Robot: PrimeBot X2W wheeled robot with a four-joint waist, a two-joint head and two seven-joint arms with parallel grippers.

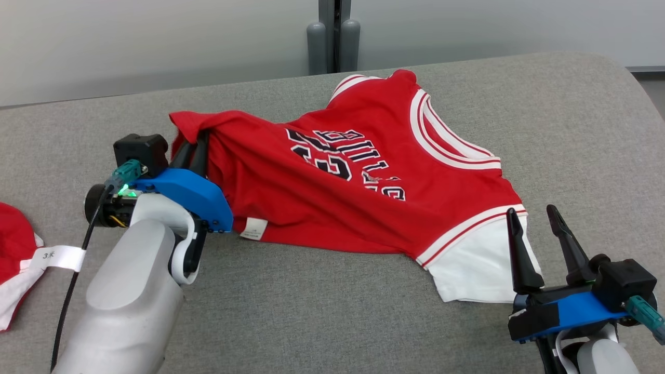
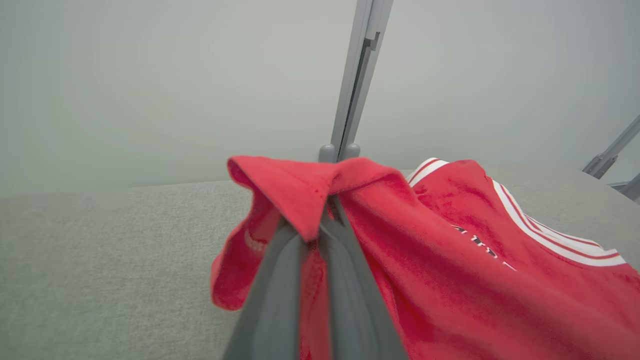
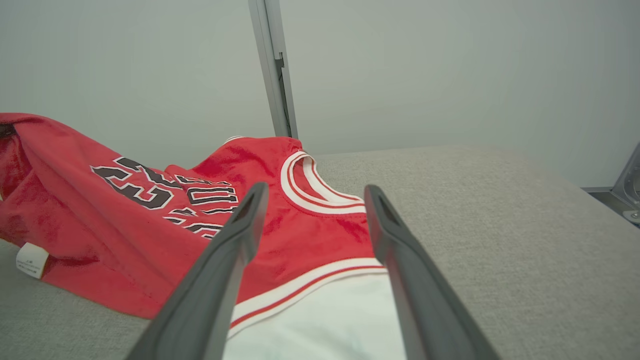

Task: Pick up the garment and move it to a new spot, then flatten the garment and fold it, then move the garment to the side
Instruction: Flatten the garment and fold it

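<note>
The garment (image 1: 358,176) is a red basketball jersey with white trim, dark lettering and a white sleeve, spread across the grey table. My left gripper (image 1: 195,140) is shut on its left corner, which is lifted and drapes over the fingertips. In the left wrist view, red cloth (image 2: 310,200) folds over the closed left gripper (image 2: 317,230). My right gripper (image 1: 535,215) stands open at the lower right, its fingers over the white sleeve (image 1: 480,265). From the right wrist, the open right gripper (image 3: 312,197) has the jersey (image 3: 165,200) and its white part (image 3: 325,320) beyond and beneath it.
Another red and white cloth (image 1: 15,259) lies at the table's left edge. The grey padded table (image 1: 571,130) extends right of the jersey and toward me. A grey wall and an upright post (image 1: 332,36) stand behind the table.
</note>
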